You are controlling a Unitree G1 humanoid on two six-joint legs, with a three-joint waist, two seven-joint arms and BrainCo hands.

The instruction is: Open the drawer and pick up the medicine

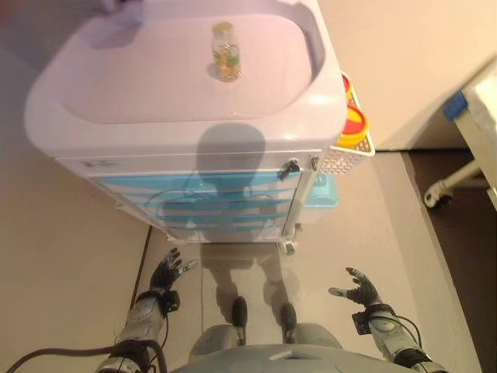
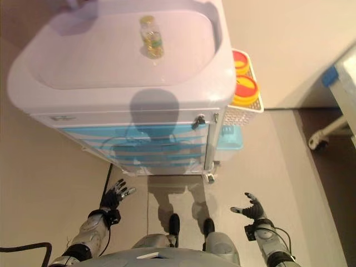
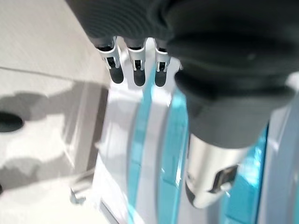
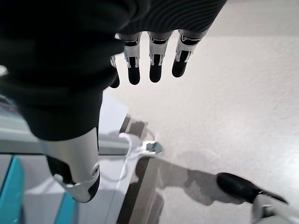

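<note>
A white medical cart (image 1: 101, 124) stands before me, its blue drawers (image 1: 225, 203) all shut. A small clear bottle of yellow pills (image 1: 226, 52) with a pale cap stands upright on the cart's top. My left hand (image 1: 166, 272) hangs low in front of the cart's left side, fingers straight, holding nothing; its wrist view shows the drawer fronts (image 3: 175, 154) past its fingers (image 3: 135, 70). My right hand (image 1: 359, 290) is low at the right, open and empty, away from the cart, fingers (image 4: 156, 60) over bare floor.
A white wire basket (image 1: 347, 155) with red and yellow containers hangs on the cart's right side. A pale blue bin (image 1: 322, 190) sits below it. A wheeled white stand (image 1: 458, 175) is at the far right. A cart caster (image 1: 288, 247) is at the lower front.
</note>
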